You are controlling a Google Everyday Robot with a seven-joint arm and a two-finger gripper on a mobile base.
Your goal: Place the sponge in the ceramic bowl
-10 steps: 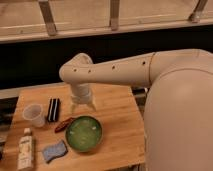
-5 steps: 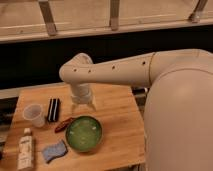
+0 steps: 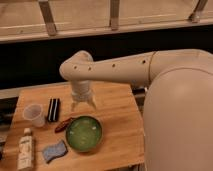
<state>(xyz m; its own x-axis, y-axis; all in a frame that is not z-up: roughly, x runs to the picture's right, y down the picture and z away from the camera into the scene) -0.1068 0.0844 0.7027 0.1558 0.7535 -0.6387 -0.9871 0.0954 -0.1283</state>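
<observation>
The sponge [image 3: 54, 151], a small pale blue-grey pad with wavy edges, lies flat on the wooden table [image 3: 117, 117] near its front left. Just to its right sits the ceramic bowl [image 3: 84, 133], round, glossy green, with nothing in it. My gripper [image 3: 83, 105] hangs above the table just behind the bowl, pointing down, with its two fingers spread and nothing between them. It is well clear of the sponge, up and to the right of it.
A translucent plastic cup [image 3: 34, 115] and a black rectangular block [image 3: 53, 110] stand at the left. A white bottle [image 3: 25, 150] lies by the front left edge. A small reddish object [image 3: 63, 125] rests against the bowl's left side. My arm's large white body fills the right.
</observation>
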